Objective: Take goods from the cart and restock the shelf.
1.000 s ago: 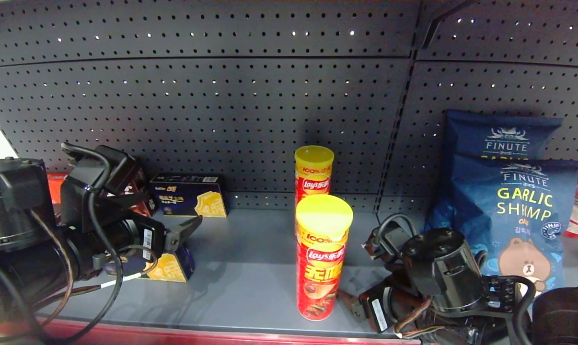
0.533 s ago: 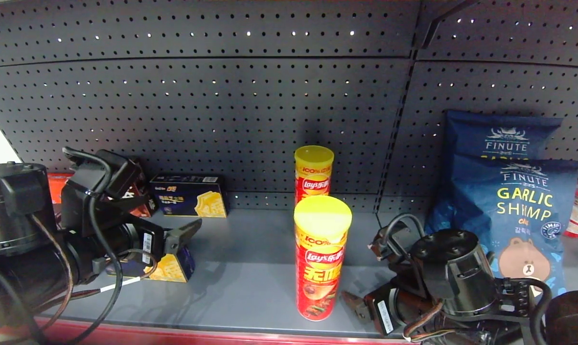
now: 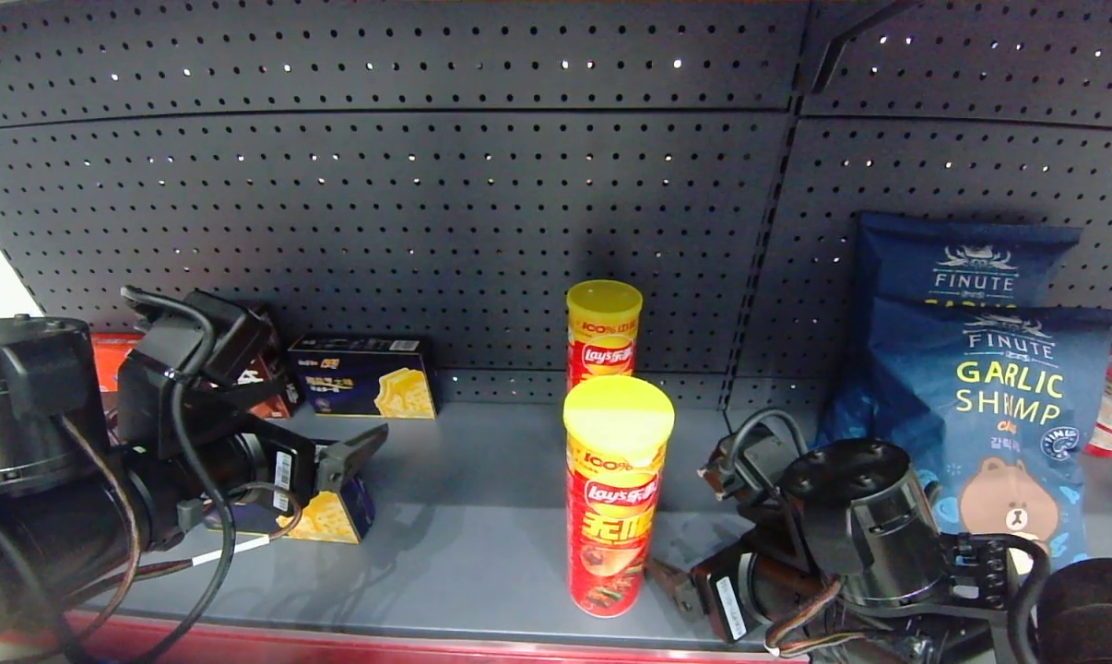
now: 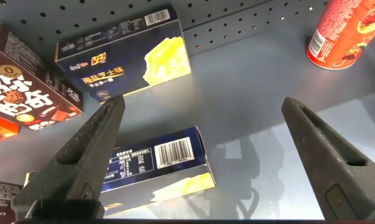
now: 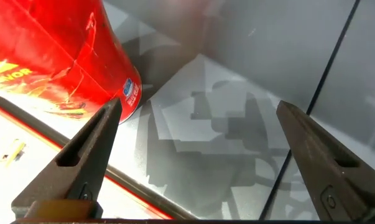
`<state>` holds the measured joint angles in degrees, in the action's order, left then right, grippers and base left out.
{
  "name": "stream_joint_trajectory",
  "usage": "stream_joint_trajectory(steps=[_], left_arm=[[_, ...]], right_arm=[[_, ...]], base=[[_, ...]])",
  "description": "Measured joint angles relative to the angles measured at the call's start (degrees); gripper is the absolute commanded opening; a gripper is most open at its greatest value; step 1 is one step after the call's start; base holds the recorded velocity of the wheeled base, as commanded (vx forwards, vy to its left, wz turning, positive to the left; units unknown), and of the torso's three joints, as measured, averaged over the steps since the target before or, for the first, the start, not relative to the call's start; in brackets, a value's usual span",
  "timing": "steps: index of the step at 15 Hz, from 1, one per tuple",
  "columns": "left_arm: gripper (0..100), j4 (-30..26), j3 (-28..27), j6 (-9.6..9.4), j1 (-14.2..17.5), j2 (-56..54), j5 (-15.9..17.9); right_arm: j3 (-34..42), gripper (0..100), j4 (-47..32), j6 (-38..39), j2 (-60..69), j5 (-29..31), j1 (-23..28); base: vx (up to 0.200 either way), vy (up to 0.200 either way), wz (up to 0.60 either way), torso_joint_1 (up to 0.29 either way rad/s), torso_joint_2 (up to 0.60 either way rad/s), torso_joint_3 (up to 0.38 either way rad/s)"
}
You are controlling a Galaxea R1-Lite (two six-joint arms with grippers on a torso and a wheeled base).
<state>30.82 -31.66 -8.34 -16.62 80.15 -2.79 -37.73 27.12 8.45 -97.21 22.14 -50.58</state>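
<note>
Head view and wrist views, restocking step: both grippers are being held empty over the smooth grey metal shelf point(image 3: 482, 516), the jaws of each standing wide apart. The right gripper point(image 5: 199, 106) is being kept low, just right of the near crisp can point(image 3: 617, 498), a tall rigid cylinder with a glossy red wrap and a yellow plastic lid. That can is standing upright near the front edge, directly ahead of the far crisp can point(image 3: 603, 337), which is set by the perforated back panel point(image 3: 381, 203); the single-file placing is judged to be deliberate. The left gripper point(image 4: 203, 106) is being held just above the near blue carton point(image 4: 156, 165), a flat-sided card box lying barcode upward, with the far blue carton point(image 4: 125, 56) behind it. Soft, crinkled snack bags point(image 3: 980, 406) are being propped upright at the right.
</note>
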Motion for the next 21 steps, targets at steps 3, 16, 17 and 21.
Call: stream_joint_trajectory(steps=[3, 16, 17, 21], left_arm=[[100, 0.0, 0.0, 0.00, 0.0, 0.0, 0.0], [100, 0.0, 0.1, 0.16, 0.0, -6.5, 0.0], [100, -0.1, 0.7, 0.43, 0.4, -9.0, 0.2], [100, -0.3, 8.5, 1.89, 9.4, -22.4, 2.2]], right_arm=[[-0.5, 100, 0.7, -0.1, -0.6, 0.0, -0.1], [0.5, 100, 0.8, 0.2, 8.7, 0.8, 0.3], [1.3, 100, 0.8, 0.2, 11.4, 0.7, 0.7], [10.5, 100, 1.5, -0.1, 25.7, 0.0, 7.7]], base=[[0.000, 0.000, 0.00, 0.000, 0.00, 0.000], [0.000, 0.000, 0.00, 0.000, 0.00, 0.000], [0.000, 0.000, 0.00, 0.000, 0.00, 0.000], [0.000, 0.000, 0.00, 0.000, 0.00, 0.000]])
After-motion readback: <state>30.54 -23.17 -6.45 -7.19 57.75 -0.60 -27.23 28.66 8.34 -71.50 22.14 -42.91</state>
